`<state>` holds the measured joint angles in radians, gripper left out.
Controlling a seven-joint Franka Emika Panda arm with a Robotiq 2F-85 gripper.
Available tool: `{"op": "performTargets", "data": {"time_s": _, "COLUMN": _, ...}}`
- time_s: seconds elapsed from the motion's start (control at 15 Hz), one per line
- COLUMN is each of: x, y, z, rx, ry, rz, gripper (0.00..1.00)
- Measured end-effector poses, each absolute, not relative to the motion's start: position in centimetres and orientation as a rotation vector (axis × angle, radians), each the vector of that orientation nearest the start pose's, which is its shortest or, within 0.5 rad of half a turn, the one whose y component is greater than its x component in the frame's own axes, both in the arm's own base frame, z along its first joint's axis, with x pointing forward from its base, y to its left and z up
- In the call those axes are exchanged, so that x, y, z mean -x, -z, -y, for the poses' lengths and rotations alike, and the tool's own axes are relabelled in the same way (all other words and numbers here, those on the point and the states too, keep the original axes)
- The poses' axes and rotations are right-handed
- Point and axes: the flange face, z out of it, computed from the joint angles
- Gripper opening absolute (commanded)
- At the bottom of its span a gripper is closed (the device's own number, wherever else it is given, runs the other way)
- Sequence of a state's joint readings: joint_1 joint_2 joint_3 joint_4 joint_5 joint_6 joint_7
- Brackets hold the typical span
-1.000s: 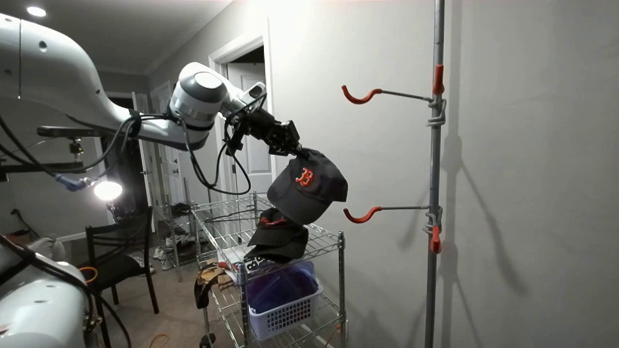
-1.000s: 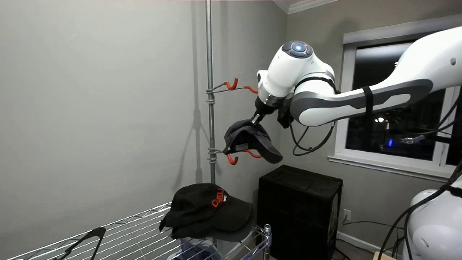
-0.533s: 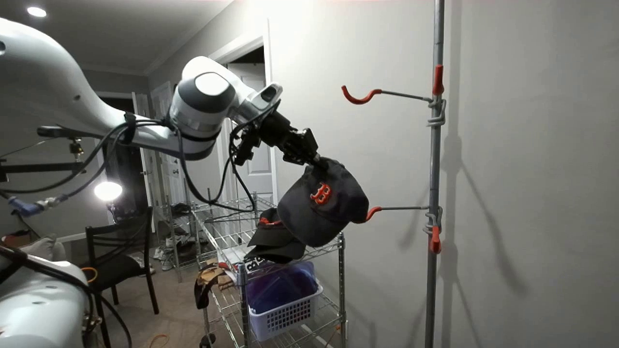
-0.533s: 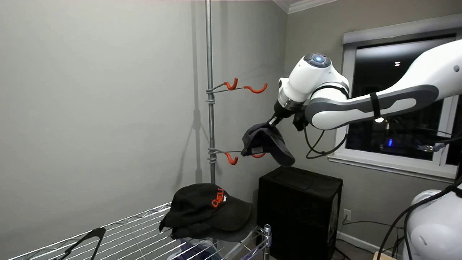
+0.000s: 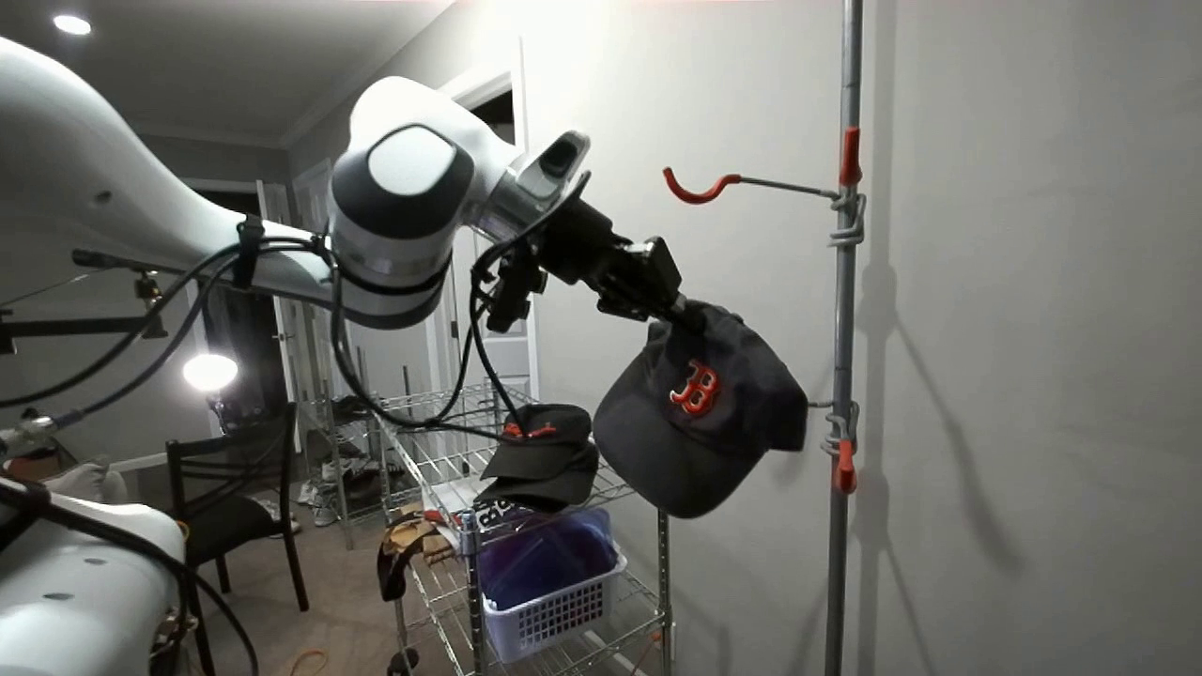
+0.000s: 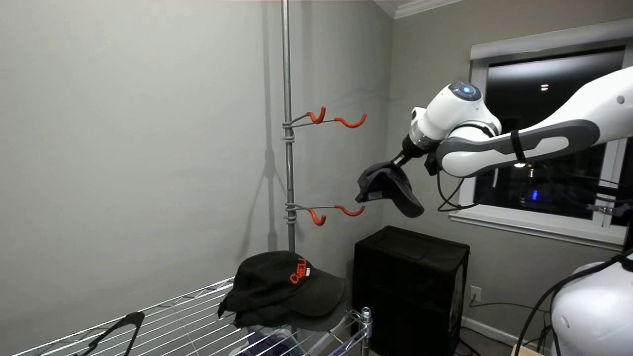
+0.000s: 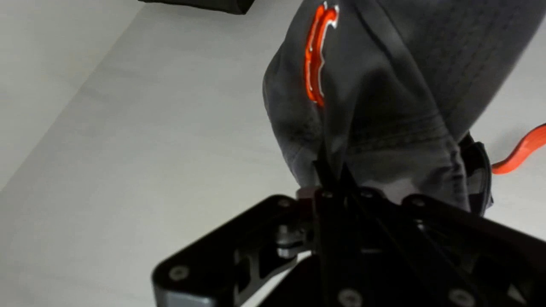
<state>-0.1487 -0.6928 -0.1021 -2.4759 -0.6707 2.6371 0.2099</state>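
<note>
Setting: is appearing to be a home
Carpet [image 5: 349, 582]: is lying beneath a chair [image 5: 225, 526]
Lamp [image 5: 209, 372]: is glowing nearby
Window [image 6: 549, 188]: is showing dark glass
Crown molding [image 6: 413, 10]: is edging the ceiling [image 5: 254, 56]
Wire shelving [image 5: 472, 601]: is holding caps [image 5: 540, 460] and a plastic basket [image 5: 549, 615]

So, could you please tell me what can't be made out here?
Held cap: brim cut off by the wrist view's top edge.
One lower hook: red end behind the cap in an exterior view.
Hanger: cut off by an exterior view's bottom edge.
White mark on the top shelved cap: illegibly small in an exterior view.
</note>
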Motion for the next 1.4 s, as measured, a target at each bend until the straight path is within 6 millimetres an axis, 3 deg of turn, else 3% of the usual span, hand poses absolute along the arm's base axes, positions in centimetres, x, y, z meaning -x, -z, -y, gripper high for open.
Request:
{"op": "performTargets", "data": {"time_s": 0.27, "x": -38.7, "y": -60.8, "z": 12.3, "rx": 3.299, "ry": 1.513, "rz": -0.037, "gripper": 0.03}}
{"op": "performTargets", "data": {"time_s": 0.6, "x": -41.1, "y": -59.1, "z": 12.4, "rx": 3.258, "ry": 1.564, "rz": 0.030, "gripper": 0.03}}
{"op": "performTargets", "data": {"time_s": 0.8, "x": -42.5, "y": -57.8, "z": 13.7, "rx": 3.265, "ry": 1.568, "rz": 0.032, "gripper": 0.03}}
{"op": "performTargets", "data": {"time_s": 1.07, "x": -43.5, "y": -58.2, "z": 15.5, "rx": 3.236, "ry": 1.664, "rz": 0.013, "gripper": 0.03}}
{"op": "performTargets", "data": {"time_s": 1.4, "x": -44.1, "y": -58.9, "z": 16.3, "rx": 3.214, "ry": 1.728, "rz": -0.002, "gripper": 0.03}}
